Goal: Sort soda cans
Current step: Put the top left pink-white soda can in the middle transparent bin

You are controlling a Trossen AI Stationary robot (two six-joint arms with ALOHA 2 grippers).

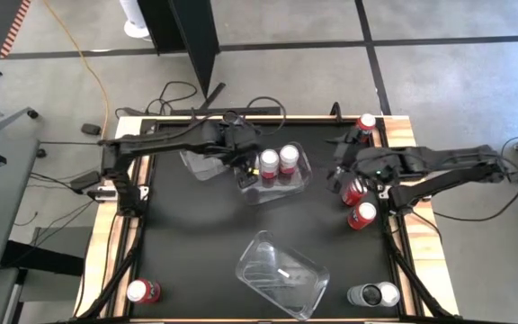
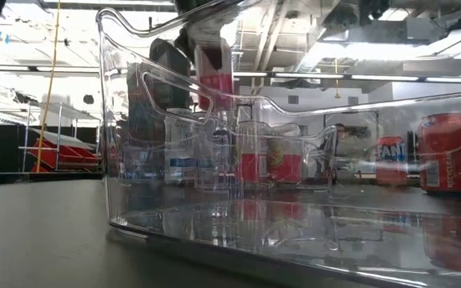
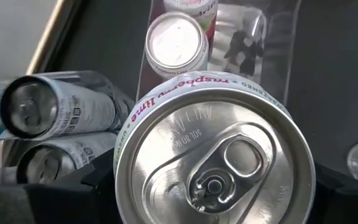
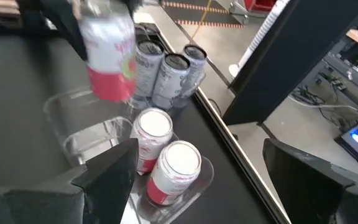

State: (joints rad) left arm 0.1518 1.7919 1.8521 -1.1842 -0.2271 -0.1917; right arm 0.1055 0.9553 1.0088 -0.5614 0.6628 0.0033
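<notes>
My left gripper (image 1: 245,173) is shut on a red-and-white soda can (image 3: 213,155), which hangs over a clear bin (image 1: 302,184). Two like cans (image 1: 269,163) (image 1: 289,159) stand upright in that bin. Silver cans (image 3: 55,107) stand upright in a second clear bin (image 1: 198,164) next to it. My right gripper (image 1: 340,171) stands open near the table's right edge with nothing between its fingers (image 4: 107,171). Beside it stand two red cans (image 1: 356,190) (image 1: 362,215). My left gripper pinches the can between its two fingers (image 3: 95,180), one on either side of the body just below the top rim (image 3: 126,143). The fingers come from above, slanting down. The can (image 4: 107,56) hangs below them, top up and slightly tilted, clear of the bin.
A third clear bin (image 1: 281,274) sits near the table's front, close to the low camera (image 2: 294,216). Single cans stand at the corners: red at far right (image 1: 365,121), red at near left (image 1: 142,290), dark at near right (image 1: 373,294).
</notes>
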